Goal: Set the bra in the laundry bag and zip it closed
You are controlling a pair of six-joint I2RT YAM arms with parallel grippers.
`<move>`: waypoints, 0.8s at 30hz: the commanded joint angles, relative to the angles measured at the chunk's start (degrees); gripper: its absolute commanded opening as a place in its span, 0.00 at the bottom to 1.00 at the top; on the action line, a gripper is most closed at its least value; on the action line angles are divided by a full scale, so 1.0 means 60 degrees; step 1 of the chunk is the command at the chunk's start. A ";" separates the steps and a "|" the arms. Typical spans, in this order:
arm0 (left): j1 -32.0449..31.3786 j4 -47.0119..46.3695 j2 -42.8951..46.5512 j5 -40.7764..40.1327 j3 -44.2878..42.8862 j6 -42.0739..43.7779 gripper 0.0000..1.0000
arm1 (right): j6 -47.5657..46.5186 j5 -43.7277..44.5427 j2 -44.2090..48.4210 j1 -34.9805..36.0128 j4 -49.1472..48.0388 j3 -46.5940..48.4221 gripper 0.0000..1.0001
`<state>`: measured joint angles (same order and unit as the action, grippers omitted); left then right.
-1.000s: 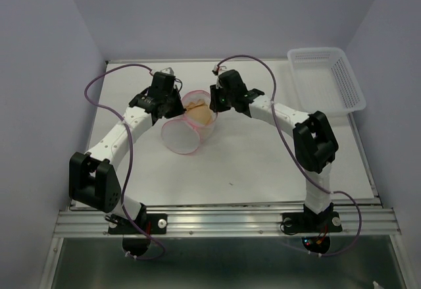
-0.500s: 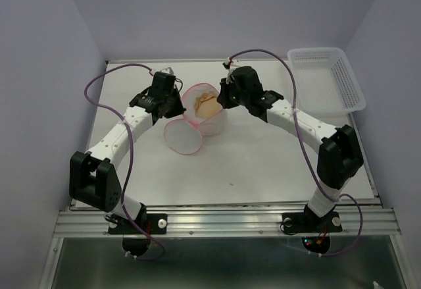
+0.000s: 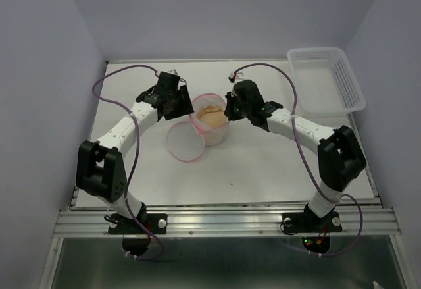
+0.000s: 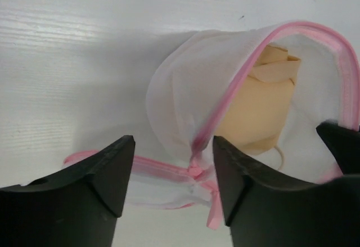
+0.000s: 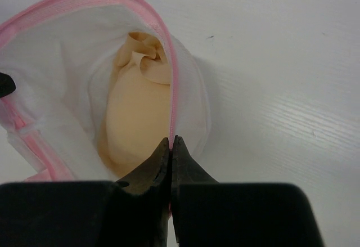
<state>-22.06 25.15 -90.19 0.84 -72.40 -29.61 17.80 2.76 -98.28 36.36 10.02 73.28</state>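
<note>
Fingers (image 5: 147, 174) of the right gripper (image 5: 171, 141) are pressed together, pinching the pink zipper rim of the round translucent white mesh laundry bag (image 5: 56, 50); just beyond their tips, inside the open bag, lies the small soft tan-peach fabric bra (image 5: 138, 112); the left gripper (image 4: 171, 143) has its fingers (image 4: 107, 174) apart, straddling the rim where bag and flap join, not clamped on it; the bag's round mesh lid flap (image 3: 185, 142) hangs from the raised rim over the white table (image 3: 263, 164), nearer the arm bases than either pair of fingertips
</note>
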 commanded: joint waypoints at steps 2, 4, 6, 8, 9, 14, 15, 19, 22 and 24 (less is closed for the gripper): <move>-0.0058 -0.0484 0.0850 -0.0022 0.0083 -0.0001 0.80 | 0.0124 0.1003 0.0368 -0.0039 -0.0381 -0.0127 0.01; -0.0043 -0.0572 0.1115 -0.0226 0.0435 -0.0148 0.99 | 0.0197 0.1004 0.0413 -0.0039 -0.0381 -0.0186 0.01; -0.0043 -0.0719 0.1641 -0.0563 0.0800 -0.0514 0.99 | 0.0285 0.0829 0.0457 -0.0039 -0.0381 -0.0288 0.01; -0.0029 -0.0836 0.2037 -0.0798 0.1488 -0.0792 0.99 | 0.0372 0.0755 0.0457 -0.0039 -0.0381 -0.0362 0.01; -0.0029 -0.0866 0.2430 -0.0944 0.1752 -0.1170 0.99 | 0.0431 0.0755 0.0472 -0.0039 -0.0381 -0.0449 0.01; 0.0103 -0.0954 0.3371 -0.1429 0.3508 -0.2167 0.99 | 0.0534 0.0887 0.0662 -0.0039 -0.0367 -0.0640 0.01; 0.0103 -0.0910 0.3618 -0.1400 0.3730 -0.2286 0.99 | 0.0534 0.0872 0.0706 -0.0039 -0.0381 -0.0655 0.01; 0.0118 -0.1070 0.4294 -0.1094 0.4828 -0.2770 0.99 | 0.0695 0.0814 0.0882 -0.0039 -0.0439 -0.0786 0.01; 0.0118 -0.1305 0.4806 -0.0815 0.5837 -0.3165 0.99 | 0.0768 0.0814 0.0897 -0.0039 -0.0469 -0.0875 0.01; 0.0118 -0.1583 0.5186 -0.0610 0.6220 -0.3414 0.99 | 0.0826 0.0784 0.0911 -0.0039 -0.0469 -0.0889 0.01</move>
<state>-21.52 18.87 -63.37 -4.23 -38.26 -46.15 21.47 6.70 -95.15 36.36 9.74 68.47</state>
